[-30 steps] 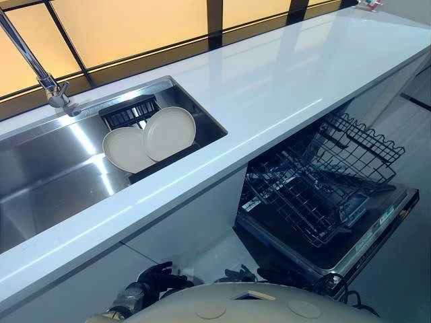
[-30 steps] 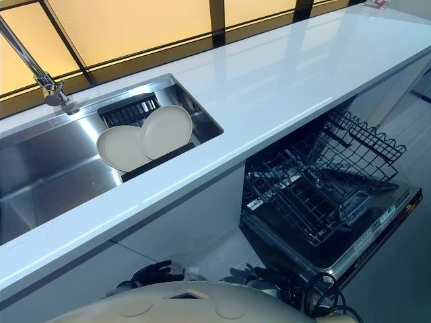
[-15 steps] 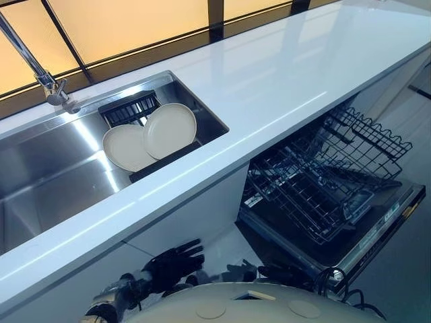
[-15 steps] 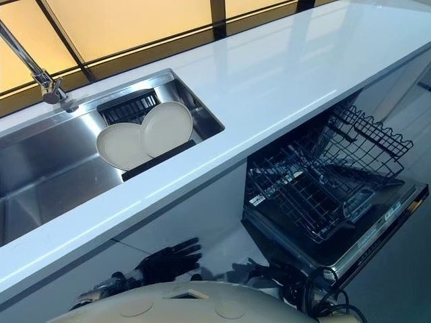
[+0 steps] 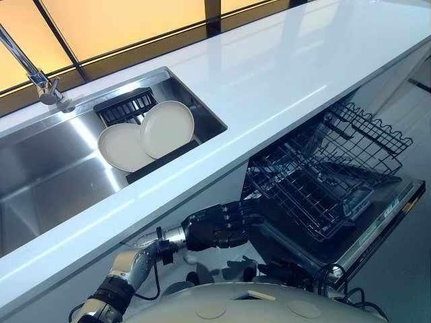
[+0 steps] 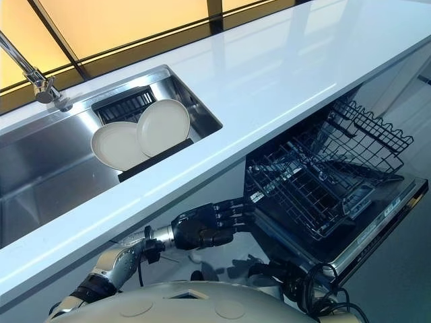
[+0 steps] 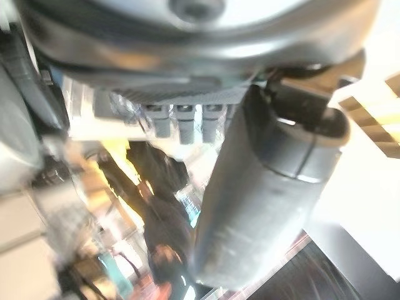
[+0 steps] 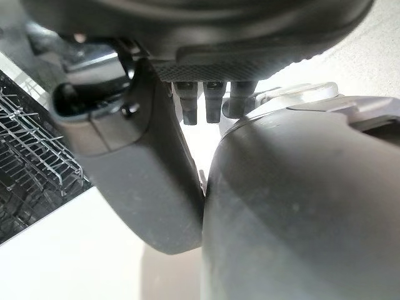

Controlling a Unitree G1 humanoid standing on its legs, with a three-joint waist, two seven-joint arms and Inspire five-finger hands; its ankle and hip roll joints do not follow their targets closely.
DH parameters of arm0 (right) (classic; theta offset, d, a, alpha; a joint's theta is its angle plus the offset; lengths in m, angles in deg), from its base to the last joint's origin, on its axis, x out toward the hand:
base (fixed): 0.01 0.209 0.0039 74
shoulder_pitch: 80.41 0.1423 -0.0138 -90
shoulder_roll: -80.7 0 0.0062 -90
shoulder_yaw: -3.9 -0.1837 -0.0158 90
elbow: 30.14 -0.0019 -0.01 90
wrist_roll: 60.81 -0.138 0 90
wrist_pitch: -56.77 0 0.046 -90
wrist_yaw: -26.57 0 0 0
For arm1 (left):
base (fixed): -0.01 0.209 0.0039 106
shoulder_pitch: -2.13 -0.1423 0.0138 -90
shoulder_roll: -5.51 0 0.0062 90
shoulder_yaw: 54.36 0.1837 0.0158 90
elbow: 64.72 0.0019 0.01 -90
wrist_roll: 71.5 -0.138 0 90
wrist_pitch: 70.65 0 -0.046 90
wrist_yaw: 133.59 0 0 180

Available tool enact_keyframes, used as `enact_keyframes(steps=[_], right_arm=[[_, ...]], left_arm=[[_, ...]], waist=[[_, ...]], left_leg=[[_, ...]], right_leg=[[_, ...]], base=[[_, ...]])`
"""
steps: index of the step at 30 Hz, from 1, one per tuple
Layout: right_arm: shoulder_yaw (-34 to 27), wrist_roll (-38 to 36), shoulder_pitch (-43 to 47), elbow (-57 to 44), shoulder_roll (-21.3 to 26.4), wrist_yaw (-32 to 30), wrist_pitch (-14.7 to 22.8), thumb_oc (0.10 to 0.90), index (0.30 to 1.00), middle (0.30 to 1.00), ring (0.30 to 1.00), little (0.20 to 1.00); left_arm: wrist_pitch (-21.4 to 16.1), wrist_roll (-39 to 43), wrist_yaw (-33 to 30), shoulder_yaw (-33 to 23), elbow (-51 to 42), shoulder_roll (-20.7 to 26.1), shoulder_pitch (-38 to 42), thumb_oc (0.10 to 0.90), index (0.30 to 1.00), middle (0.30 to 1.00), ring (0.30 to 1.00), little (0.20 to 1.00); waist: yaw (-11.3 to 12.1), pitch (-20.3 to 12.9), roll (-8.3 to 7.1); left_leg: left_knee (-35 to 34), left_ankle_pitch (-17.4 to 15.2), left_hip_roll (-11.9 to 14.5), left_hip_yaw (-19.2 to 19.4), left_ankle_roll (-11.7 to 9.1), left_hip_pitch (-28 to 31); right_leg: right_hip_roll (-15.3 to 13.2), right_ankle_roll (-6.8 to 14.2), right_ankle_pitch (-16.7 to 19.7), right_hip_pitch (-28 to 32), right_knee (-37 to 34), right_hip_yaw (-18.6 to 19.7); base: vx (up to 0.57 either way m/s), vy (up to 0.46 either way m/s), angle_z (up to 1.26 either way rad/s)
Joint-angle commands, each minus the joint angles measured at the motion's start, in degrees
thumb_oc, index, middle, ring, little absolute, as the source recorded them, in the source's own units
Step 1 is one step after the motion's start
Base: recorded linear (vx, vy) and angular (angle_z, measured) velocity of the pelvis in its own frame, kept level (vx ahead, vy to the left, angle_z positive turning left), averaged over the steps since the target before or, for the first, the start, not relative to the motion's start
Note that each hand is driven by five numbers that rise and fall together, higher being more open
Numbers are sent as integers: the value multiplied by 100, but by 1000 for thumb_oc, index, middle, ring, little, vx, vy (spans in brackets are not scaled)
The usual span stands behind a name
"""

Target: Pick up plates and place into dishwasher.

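The right plate covers part of the left plate, and both lower rims are hidden behind the dark rack. The tap and the sink are cut off at the picture's edge. The rear of the dishwasher basket is hidden under the worktop. Past the left robot hand all is blur. The fingers of the right robot hand are mostly hidden.

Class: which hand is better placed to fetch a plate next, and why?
Probably left: the left hand is up by the counter edge, and the plates stand in the sink on that side.
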Motion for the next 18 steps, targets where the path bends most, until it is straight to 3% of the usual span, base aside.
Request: enact_keyframes(steps=[1,3,5,9,11,12,13,15,16,18], right_arm=[[233,-304,398,243,-19,38,-13,800,900,900,900,900],[284,-374,402,280,-30,48,14,800,900,900,900,900],[336,-479,414,297,-49,33,28,800,900,900,900,900],[373,-566,351,305,-81,-28,89,800,900,900,900,900],[356,-592,307,347,-80,-35,151,800,900,900,900,900],[338,-611,258,341,-70,-42,188,800,900,900,900,900],[320,-616,228,329,-61,-42,201,800,900,900,900,900],[280,-644,147,308,-46,-37,250,800,900,900,900,900],[238,-683,76,299,-36,-32,294,800,900,900,900,900],[213,-693,30,307,-31,-36,321,800,900,900,900,900]], left_arm=[[54,2477,-532,325,-1212,-586,704,800,900,900,900,900],[-233,3003,-751,389,-1475,-745,802,800,900,900,900,900],[-853,3493,-1021,305,-1839,-783,1005,800,900,900,900,900],[-1767,3225,-1571,-141,-2271,-596,1294,800,900,900,900,900],[-2385,2642,-1816,-432,-2424,-322,1425,800,900,900,900,900],[-2942,1964,-2200,-668,-2547,-43,1488,800,900,900,900,900],[-3209,1553,-2431,-790,-2590,93,1517,800,900,900,900,900],[-3612,457,-3072,-1153,-2697,422,1571,800,900,900,900,900],[-3806,-755,-3659,-1502,-2705,766,1629,800,900,900,900,900],[-3676,-1467,-4127,-1805,-2678,1018,1701,800,900,900,900,900]], waist=[[-3,142,146],[-9,138,129],[-4,113,99],[41,69,68],[84,49,62],[119,43,62],[143,39,63],[190,36,64],[227,27,59],[243,7,52]], left_leg=[[43,-485,-392,-144,502,-5],[43,-494,-377,-164,498,10],[43,-494,-366,-195,480,7],[43,-470,-355,-252,439,-16],[43,-455,-353,-275,411,-24],[43,-443,-348,-295,391,-32],[43,-436,-346,-308,385,-38],[57,-423,-346,-346,372,-48],[99,-421,-349,-380,364,-64],[122,-420,-350,-410,367,-62]], right_leg=[[330,20,-483,-126,529,-227],[335,8,-486,-91,515,-231],[343,-15,-467,-56,458,-235],[360,-51,-404,-4,318,-247],[361,-56,-370,27,241,-273],[364,-58,-348,46,186,-291],[363,-56,-340,54,166,-302],[371,-65,-342,80,136,-319],[378,-73,-364,98,132,-336],[390,-90,-394,118,138,-336]], base=[[31,-93,6],[32,-88,4],[23,-89,6],[23,-53,6],[12,-15,1],[0,0,0],[0,0,0],[9,-11,4],[20,-22,9],[28,-18,18]])
